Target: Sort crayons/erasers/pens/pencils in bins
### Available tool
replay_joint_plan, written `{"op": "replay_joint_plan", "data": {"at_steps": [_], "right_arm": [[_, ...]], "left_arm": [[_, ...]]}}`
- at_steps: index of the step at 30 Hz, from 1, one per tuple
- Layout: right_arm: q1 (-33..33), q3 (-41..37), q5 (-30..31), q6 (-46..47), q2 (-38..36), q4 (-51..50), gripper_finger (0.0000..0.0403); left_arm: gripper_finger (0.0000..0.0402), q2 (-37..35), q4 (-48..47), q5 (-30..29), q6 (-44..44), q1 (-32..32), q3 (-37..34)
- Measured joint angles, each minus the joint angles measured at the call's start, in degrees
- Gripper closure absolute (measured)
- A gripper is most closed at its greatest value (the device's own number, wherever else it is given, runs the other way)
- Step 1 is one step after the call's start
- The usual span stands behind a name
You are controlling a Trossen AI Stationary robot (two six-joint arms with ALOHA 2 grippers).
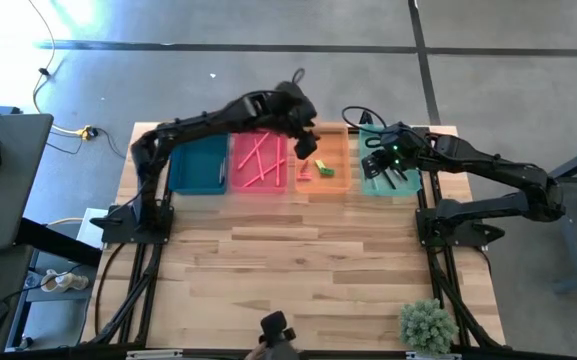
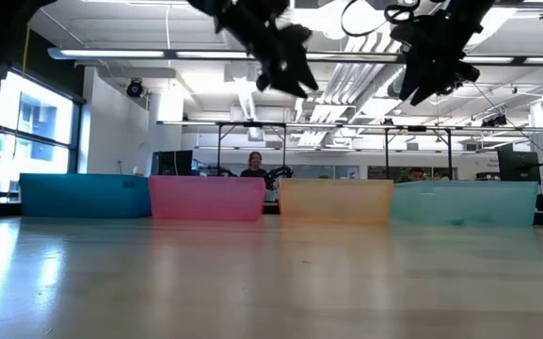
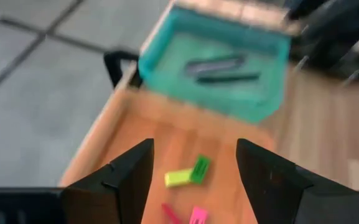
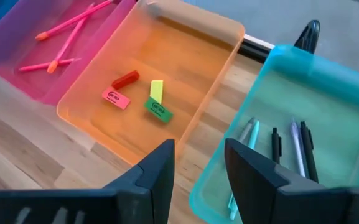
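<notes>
Item: sorting, late stage. Your left gripper [image 1: 308, 143] hung over the orange bin [image 1: 340, 186], fingers apart and empty; the erasers [image 4: 137, 92] lay inside it, likely just dropped. Pencils [image 1: 260, 160] lay in the pink bin [image 1: 234, 190], pens [image 4: 288, 149] in the mint bin [image 4: 328, 68]. Your right gripper [image 1: 380, 160] hovered there, jaws parted, holding nothing. Next: swing the left arm back toward the pink bin.

A grey concrete floor [image 1: 218, 40] crossed by dark seam lines surrounds the light wooden plank surface [image 1: 298, 260]. A small green potted plant [image 1: 427, 324] stands at the surface's near right corner. Across the room, long strip lights [image 2: 149, 54] and white ducts run along the ceiling, a bright window [image 2: 26, 141] glows on the left, and a person [image 2: 253, 166] sits far back among dark metal frames [image 2: 252, 141]
</notes>
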Motion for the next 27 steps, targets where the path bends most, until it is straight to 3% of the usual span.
{"op": "replay_joint_plan", "data": {"at_steps": [5,9,12,21,27], "right_arm": [[-0.01,0.0,0.0,-3.61,0.0,1.76,0.0269],[-0.04,0.0,0.04,-7.01,-0.02,3.59,0.0269],[-0.04,0.0,0.06,-8.85,-0.02,4.82,0.0269],[-0.07,0.0,0.42,-13.13,-0.02,5.91,0.0269],[-0.07,0.0,0.42,-14.44,-0.02,7.0,0.0269]], "left_arm": [[0.0192,-5.58,1.17,5.4,-0.19,0.48,-1.9],[0.0198,-9.86,2.64,10.69,-3.19,1.06,-7.64],[0.0203,-13.48,6.8,12.57,-5.83,0.94,-14.88],[0.0228,-25.05,30.82,13.2,-11.89,-0.67,-40.8],[0.0261,-33.27,38.37,13.02,-15.97,-1.28,-53.95]]}}
